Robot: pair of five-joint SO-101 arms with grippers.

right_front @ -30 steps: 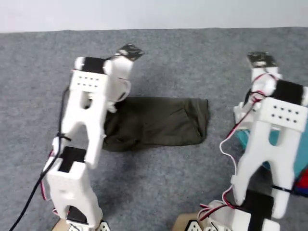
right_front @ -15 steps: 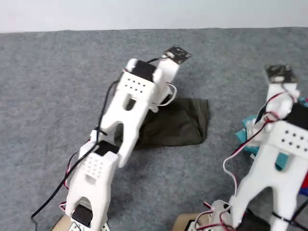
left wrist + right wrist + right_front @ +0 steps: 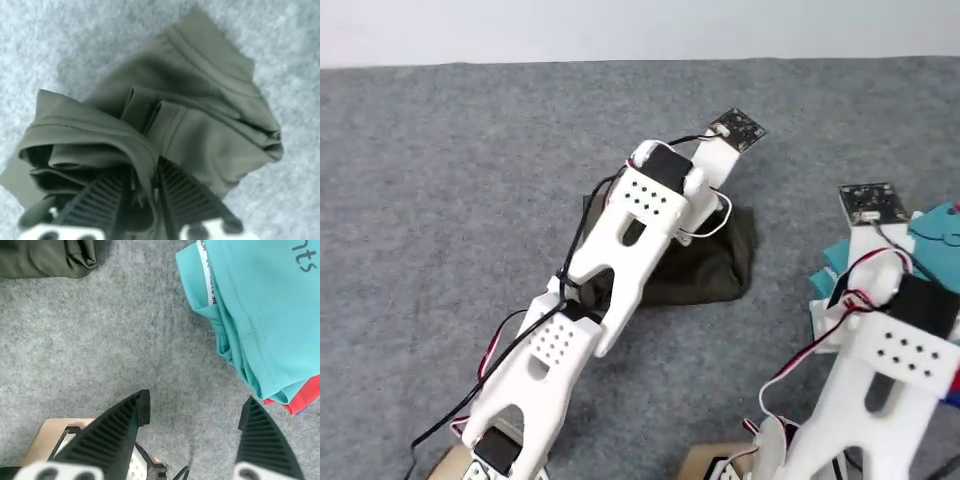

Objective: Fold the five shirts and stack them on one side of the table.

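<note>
Two arms stand over a grey table [image 3: 440,180]. Near its centre lies the bunched olive shirt [image 3: 715,265]. The teal shirt [image 3: 260,305] sits at three o'clock. The left gripper [image 3: 145,187] pinches an olive fold, and the right gripper [image 3: 195,407] gapes wide.

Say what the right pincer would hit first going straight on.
Probably the bare grey mat, in the gap between the green shirt and the teal shirt; depth is hard to judge.

Two arms over a grey bench [image 3: 440,180]
The left arm [image 3: 620,240] slanted from 7 o'clock to the centre, its wrist over the bunched olive shirt [image 3: 715,265]; the right arm [image 3: 880,370] stood at 5 o'clock beside a teal shirt [image 3: 935,225] at 3 o'clock.
</note>
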